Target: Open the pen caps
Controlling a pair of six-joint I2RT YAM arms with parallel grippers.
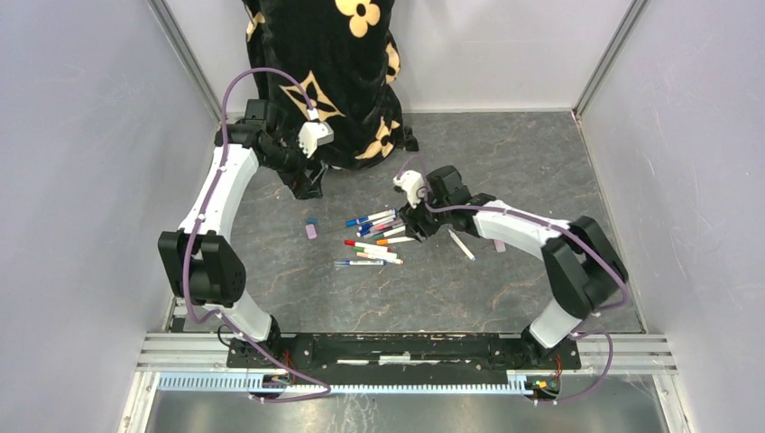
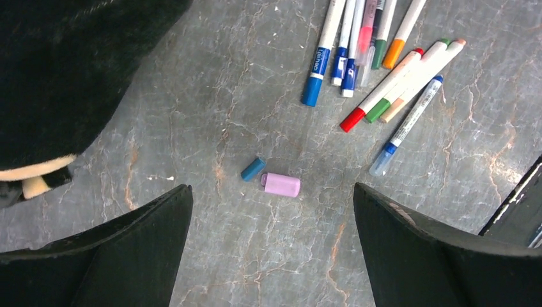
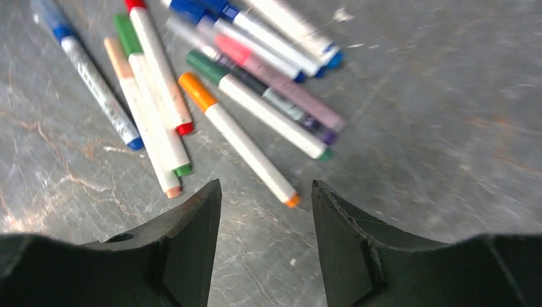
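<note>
Capped pens (image 1: 374,239) lie heaped at mid-desk (image 1: 541,162), most of the job seemingly undone, the right gripper (image 3: 265,188) poised over them with jaws apart and empty. Just left, a pink cap (image 2: 282,184) and a blue cap (image 2: 253,169) lie loose; beyond them the left gripper (image 2: 271,189) hovers wide open, holding nothing.

The top camera looks down from high above the near edge, both wrist cameras face the grey marbled desk (image 1: 505,289) closely, all sharing the white-barrelled marker pens (image 1: 374,239).
</note>
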